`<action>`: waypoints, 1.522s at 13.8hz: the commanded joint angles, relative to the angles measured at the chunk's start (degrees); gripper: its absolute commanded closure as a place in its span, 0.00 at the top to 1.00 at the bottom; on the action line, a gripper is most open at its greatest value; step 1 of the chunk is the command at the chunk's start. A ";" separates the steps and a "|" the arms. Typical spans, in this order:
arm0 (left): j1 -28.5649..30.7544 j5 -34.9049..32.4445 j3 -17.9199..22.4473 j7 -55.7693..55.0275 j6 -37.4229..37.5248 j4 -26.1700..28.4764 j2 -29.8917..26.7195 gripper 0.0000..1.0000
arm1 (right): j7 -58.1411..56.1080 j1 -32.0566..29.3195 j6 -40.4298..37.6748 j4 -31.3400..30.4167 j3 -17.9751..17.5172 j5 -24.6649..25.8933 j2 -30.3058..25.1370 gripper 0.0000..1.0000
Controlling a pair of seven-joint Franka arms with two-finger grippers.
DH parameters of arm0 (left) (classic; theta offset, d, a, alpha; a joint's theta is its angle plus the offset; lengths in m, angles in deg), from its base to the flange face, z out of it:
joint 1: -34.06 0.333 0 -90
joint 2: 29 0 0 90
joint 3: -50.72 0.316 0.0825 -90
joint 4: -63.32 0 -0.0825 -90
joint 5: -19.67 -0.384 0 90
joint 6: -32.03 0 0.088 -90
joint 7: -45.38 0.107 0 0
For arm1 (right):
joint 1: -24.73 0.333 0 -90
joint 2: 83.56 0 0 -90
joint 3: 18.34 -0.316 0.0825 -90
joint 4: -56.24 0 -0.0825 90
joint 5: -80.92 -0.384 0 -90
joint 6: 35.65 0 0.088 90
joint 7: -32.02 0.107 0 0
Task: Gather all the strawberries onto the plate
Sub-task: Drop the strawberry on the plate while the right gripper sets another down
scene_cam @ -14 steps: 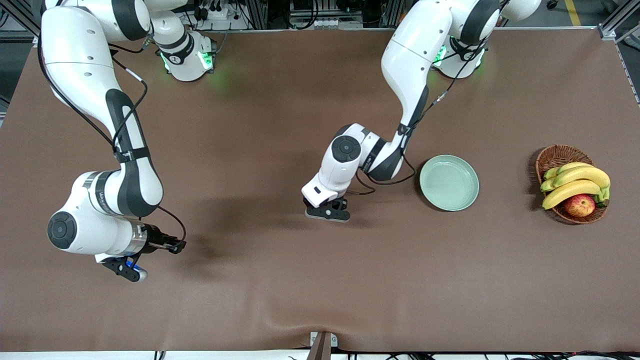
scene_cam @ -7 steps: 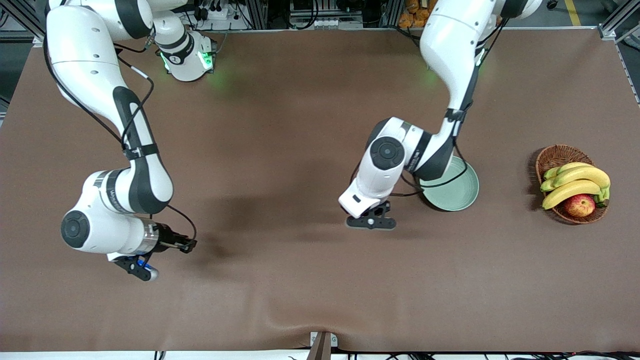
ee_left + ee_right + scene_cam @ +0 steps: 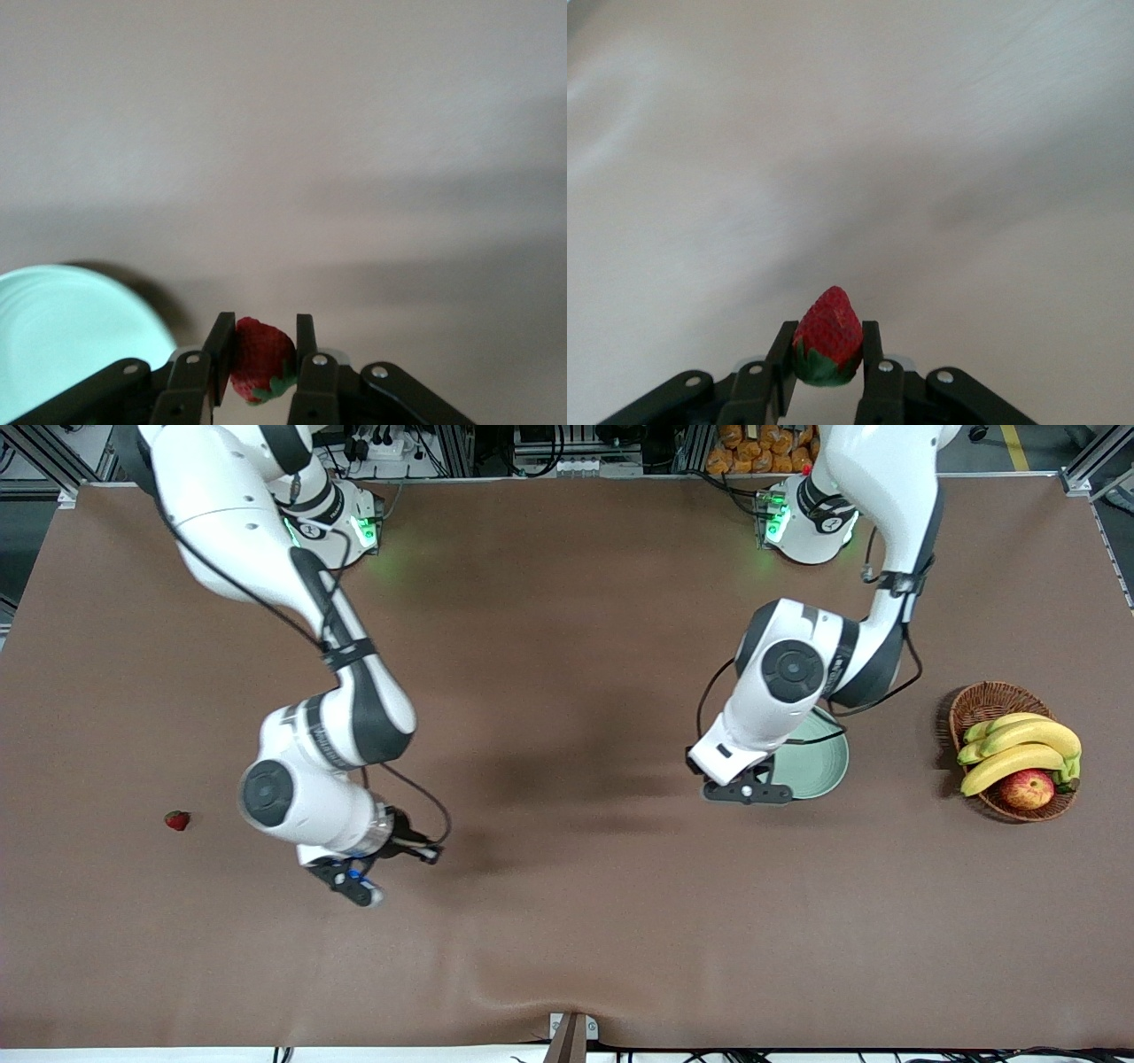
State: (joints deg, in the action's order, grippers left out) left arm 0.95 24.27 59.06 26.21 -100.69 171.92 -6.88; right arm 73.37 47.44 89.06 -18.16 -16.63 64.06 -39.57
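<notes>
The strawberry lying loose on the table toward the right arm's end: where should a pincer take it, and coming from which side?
Probably from straight above, the fingers closing across the red body of the loose strawberry rather than on its leafy cap. It lies low on the bare table with nothing beside it, so a side approach would likely scrape the cloth. Its pose is too small to read.

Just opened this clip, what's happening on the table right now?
Both arms are carrying strawberries toward the plate. The left gripper is shut on a strawberry and is at the plate's edge. The right gripper is shut on a second strawberry, over bare table toward the right arm's end. A third strawberry lies loose on the table near that end. A basket of fruit sits beside the plate.
</notes>
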 commanded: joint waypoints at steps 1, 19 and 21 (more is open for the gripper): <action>1.98 -2.31 -0.42 0.62 -0.17 6.61 -4.71 0.00 | 3.73 4.08 6.04 0.93 0.40 -0.46 2.84 0.07; 10.17 -2.40 -1.30 9.42 -2.81 7.77 1.26 1.00 | 12.27 15.35 23.38 6.99 0.93 0.68 16.47 1.00; 10.43 -2.31 -2.01 9.41 -0.45 6.10 -0.05 1.00 | 11.83 14.74 23.30 6.90 1.02 2.08 15.86 1.00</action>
State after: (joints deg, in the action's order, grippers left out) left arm 11.33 23.04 57.65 36.87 -103.74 179.48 -4.98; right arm 84.94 62.20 112.61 -13.17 -16.34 64.68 -24.48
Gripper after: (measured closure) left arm 0.000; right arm 0.313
